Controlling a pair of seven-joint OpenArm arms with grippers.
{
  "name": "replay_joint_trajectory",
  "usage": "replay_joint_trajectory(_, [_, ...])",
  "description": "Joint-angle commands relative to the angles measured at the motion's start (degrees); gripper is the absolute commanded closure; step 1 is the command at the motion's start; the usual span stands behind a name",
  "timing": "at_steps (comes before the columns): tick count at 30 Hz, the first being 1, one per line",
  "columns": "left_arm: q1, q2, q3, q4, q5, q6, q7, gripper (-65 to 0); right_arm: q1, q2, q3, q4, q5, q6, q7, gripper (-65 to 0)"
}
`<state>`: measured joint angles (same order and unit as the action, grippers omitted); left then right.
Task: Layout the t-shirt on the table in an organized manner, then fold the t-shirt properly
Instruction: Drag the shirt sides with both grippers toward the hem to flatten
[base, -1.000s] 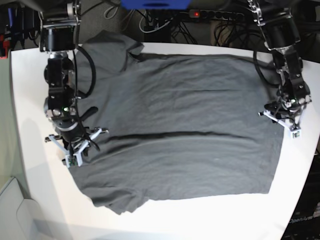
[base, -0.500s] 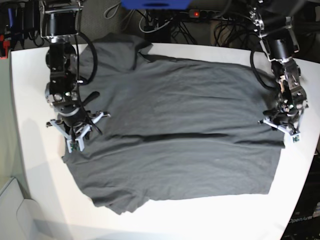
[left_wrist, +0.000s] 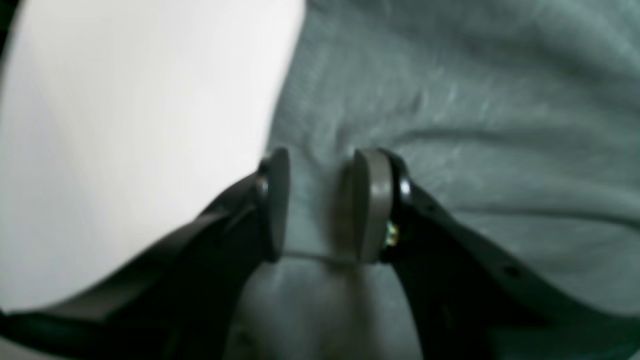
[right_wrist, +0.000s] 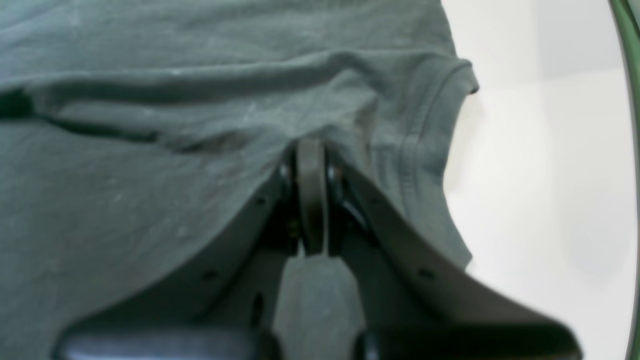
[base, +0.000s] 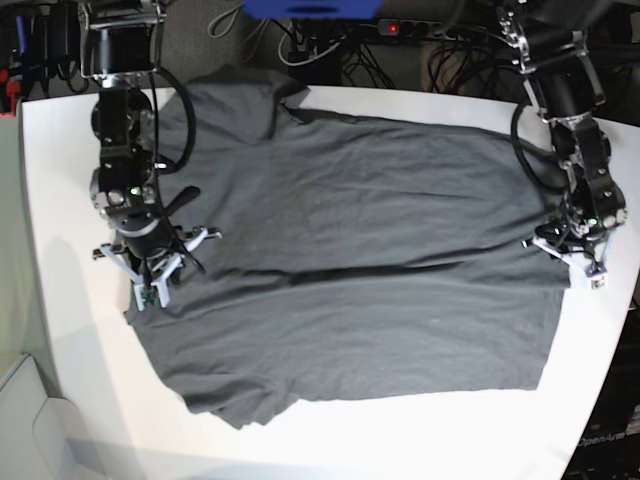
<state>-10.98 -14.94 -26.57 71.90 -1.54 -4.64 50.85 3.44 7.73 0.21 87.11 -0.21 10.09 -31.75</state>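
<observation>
T-shirt lies spread across the white table, pulled slightly wider than a second ago. Right pincer clenched on sleeve-side cloth; left pincer hovers part-open above shirt edge. Layout nearly done, folding next.

Plain dark charcoal-grey t-shirt, unpatterned, on a smooth white table; black arms carry grey gripper pads.
</observation>
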Motion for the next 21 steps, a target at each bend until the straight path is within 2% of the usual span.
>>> replay_joint_trajectory(1, [-1.8, -1.1, -0.1, 3.2, 0.2, 0.1, 0.0, -21.3, 1.1, 0.3, 0.1, 1.1, 0.1, -0.2, 1.5, 0.0])
replay_joint_trajectory(4, [-1.9, -2.0, -0.1, 7.8, -0.1, 0.1, 1.8, -21.3, 1.1, 0.3, 0.1, 1.1, 0.1, -0.2, 1.5, 0.0])
replay_joint_trajectory(8, [-5.6, -2.6, -0.1, 7.0, -0.1, 0.1, -0.5, -21.3, 2.7, 0.3, 0.0, -0.6, 0.1, -0.2, 1.8, 0.0])
replay_joint_trajectory(15, [-18.6, -2.3, -0.1, -11.1, 0.4, 0.1, -7.0, -21.3, 13.7, 1.8, -0.2, -11.2, 0.1, -0.2, 1.5, 0.0])
replay_joint_trajectory(18, [-22.6, -2.2, -0.1, -19.7, 0.4, 0.2, -12.4, -21.3, 20.2, 2.0, -0.2, -17.8, 0.1, -0.2, 1.9, 0.0])
replay_joint_trajectory(21, [-25.7, -2.5, 3.8, -29.1, 0.4, 0.5, -18.9, -21.3, 27.0, 1.9, -0.2, -26.7, 0.1, -0.2, 2.3, 0.0])
